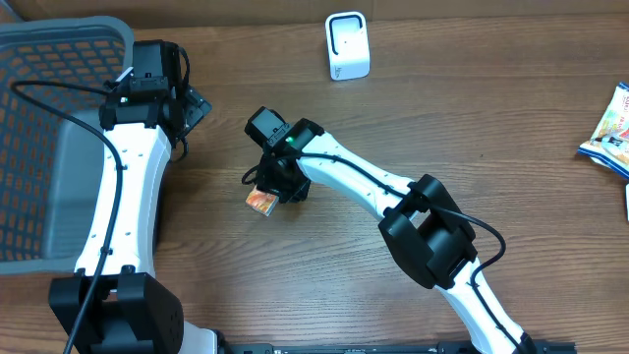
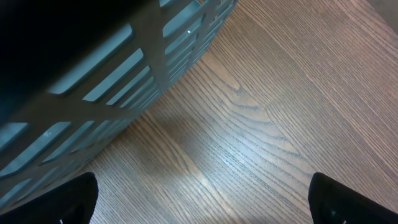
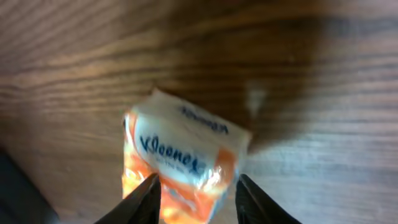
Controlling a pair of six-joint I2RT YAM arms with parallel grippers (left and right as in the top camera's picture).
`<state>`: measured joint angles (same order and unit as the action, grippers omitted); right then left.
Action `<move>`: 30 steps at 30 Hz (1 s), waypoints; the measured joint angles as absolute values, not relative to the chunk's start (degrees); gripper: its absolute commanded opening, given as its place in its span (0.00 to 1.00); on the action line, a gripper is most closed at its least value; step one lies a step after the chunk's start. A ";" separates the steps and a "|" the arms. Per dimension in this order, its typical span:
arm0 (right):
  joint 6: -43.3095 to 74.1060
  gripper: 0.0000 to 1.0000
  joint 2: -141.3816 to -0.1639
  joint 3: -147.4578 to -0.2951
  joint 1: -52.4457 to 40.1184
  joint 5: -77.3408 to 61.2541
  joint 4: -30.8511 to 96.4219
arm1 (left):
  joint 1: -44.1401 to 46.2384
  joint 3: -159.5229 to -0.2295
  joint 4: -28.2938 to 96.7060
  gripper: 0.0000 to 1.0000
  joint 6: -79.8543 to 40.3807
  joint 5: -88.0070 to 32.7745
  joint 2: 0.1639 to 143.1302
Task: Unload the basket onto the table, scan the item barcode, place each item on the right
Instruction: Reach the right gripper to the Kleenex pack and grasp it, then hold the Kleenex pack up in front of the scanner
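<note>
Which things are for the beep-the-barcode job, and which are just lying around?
For the job:
- Kleenex pack
- small white box, probably the scanner
- right gripper, with a finger on either side of the pack

Just lying about:
- grey basket
- snack packet at the table's right edge
- left gripper, open and holding nothing

On the wood-grain table (image 1: 472, 118) a grey mesh basket (image 1: 39, 147) is set at the left, a small white device (image 1: 347, 45) at the far edge, a snack packet (image 1: 609, 128) at the right, a Kleenex pack (image 1: 260, 200) mid-table
</note>
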<state>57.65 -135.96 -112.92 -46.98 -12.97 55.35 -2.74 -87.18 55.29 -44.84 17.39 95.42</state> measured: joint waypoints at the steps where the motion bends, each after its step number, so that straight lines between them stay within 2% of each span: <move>1: 57.84 0.38 -135.96 -112.40 -46.98 -12.78 54.96 | -2.74 -87.18 55.29 1.00 -44.84 17.39 95.42; 6: 58.85 0.33 -135.92 -110.80 -46.98 -12.43 54.65 | -2.74 -87.15 55.31 1.00 -44.82 17.39 95.42; 12: 58.98 0.19 -135.41 -110.83 -46.85 -10.20 57.84 | -2.74 -87.15 55.31 1.00 -44.82 17.39 95.42; 15: 57.08 0.17 -135.22 -110.83 -46.00 -9.85 59.11 | -2.74 -87.18 55.31 1.00 -44.82 17.39 95.42; 16: 55.64 0.15 -135.17 -110.83 -45.41 -9.82 59.70 | -2.74 -87.15 55.31 1.00 -44.84 17.39 95.42; 18: 53.12 0.04 -135.06 -110.89 -43.40 -9.96 61.67 | -2.74 -87.15 55.31 1.00 -44.84 17.39 95.42; 21: 47.90 0.04 -134.93 -111.39 -39.94 -9.89 64.18 | -2.74 -87.15 55.31 1.00 -44.82 17.39 95.42; 27: 31.31 0.33 -134.96 -114.37 -29.12 -7.81 73.25 | -2.74 -87.15 55.31 1.00 -44.84 17.41 95.42; 30: 24.82 0.34 -134.96 -116.66 -24.60 -7.81 76.79 | -2.74 -87.15 55.33 1.00 -44.84 17.39 95.42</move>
<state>24.82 -134.96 -116.66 -24.60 -7.81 76.79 -2.74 -87.15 55.33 -44.84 17.39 95.42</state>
